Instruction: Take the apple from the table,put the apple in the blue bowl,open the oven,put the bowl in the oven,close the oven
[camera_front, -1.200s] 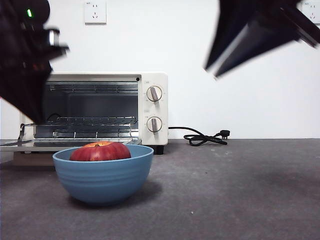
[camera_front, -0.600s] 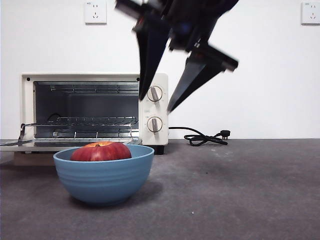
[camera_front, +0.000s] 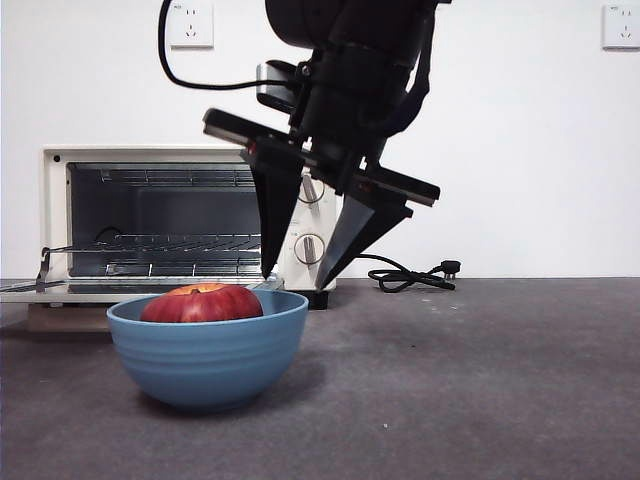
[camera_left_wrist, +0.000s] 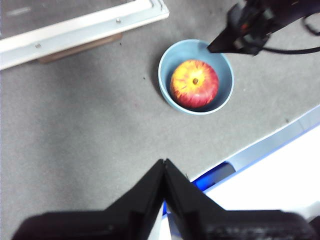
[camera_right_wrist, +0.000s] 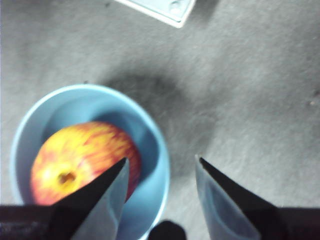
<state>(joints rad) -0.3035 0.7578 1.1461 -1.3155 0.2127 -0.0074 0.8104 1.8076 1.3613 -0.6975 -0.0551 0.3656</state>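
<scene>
Right gripper (camera_front: 295, 279) partly open, holding nothing, poised just above the blue bowl's (camera_front: 207, 350) rim, straddling it. Apple (camera_front: 201, 303) sits inside the bowl on the table (camera_front: 480, 380). Left gripper (camera_left_wrist: 164, 162) closed, empty, well apart.

Matt ridged blue bowl (camera_front: 207, 345), glossy apple (camera_front: 201, 302), mottled matt table (camera_front: 470, 390).

I see the dark grey counter (camera_front: 480, 380) carrying the blue bowl (camera_front: 207, 350) lower left, oven (camera_front: 188, 222) behind it, black cord (camera_front: 405, 275) mid-frame.
</scene>
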